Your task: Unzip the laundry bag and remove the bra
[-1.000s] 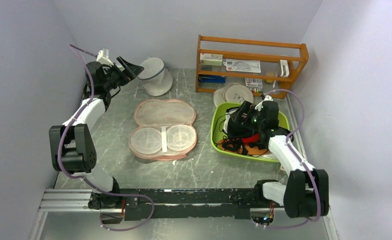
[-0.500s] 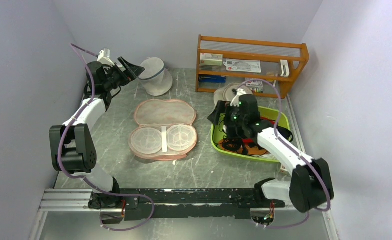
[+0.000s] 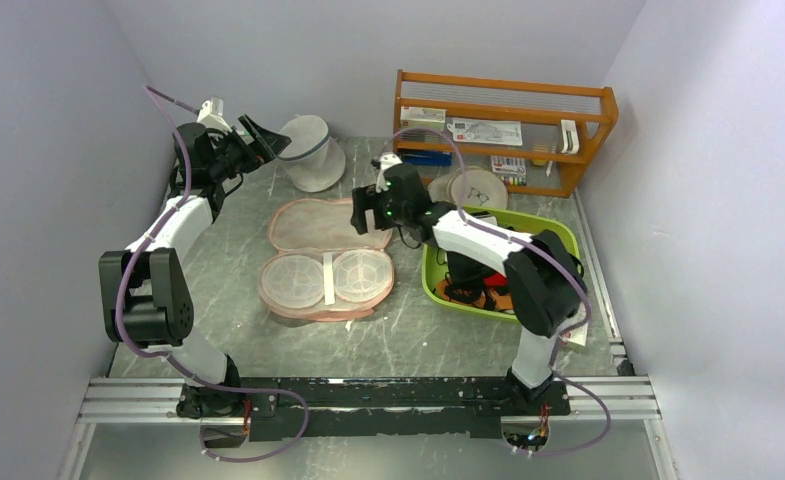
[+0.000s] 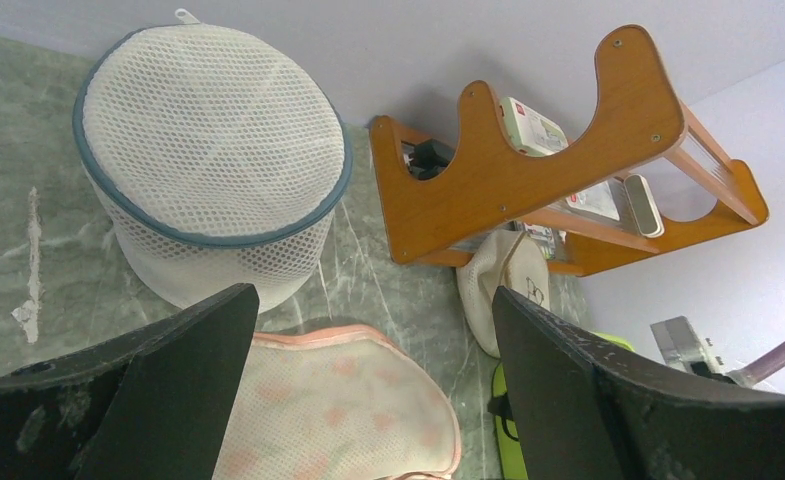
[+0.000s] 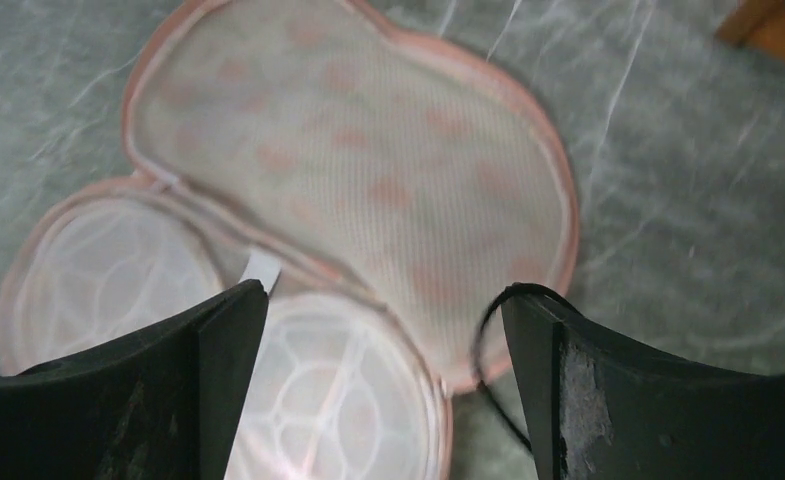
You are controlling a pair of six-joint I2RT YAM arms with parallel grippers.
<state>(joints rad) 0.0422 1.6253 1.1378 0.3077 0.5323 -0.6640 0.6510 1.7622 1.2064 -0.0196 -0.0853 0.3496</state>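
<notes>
The laundry bag [image 3: 326, 262] lies unzipped and folded open mid-table, its strawberry-print lid [image 5: 368, 170] flipped back and its white two-cup mesh inside [image 5: 328, 400] bare. The lid also shows in the left wrist view [image 4: 338, 400]. The black bra [image 3: 465, 278] lies in the green bin [image 3: 433, 270]. My right gripper [image 3: 366, 213] is open above the bag's right end [image 5: 383, 292]. A thin black strap [image 5: 483, 340] hangs by its right finger. My left gripper [image 3: 263, 140] is open and empty at the far left [image 4: 375, 295].
A white cylindrical mesh bag [image 3: 310, 155] stands at the back, just past my left gripper [image 4: 213, 160]. An orange wooden rack [image 3: 508, 100] stands at the back right. A round white mesh pouch [image 3: 473, 187] leans by it. Red and orange garments [image 3: 503, 297] lie in the bin.
My right arm has swung left out of the green bin to above the open bag's right end, a black strap trailing by its finger. The left arm has not moved.
</notes>
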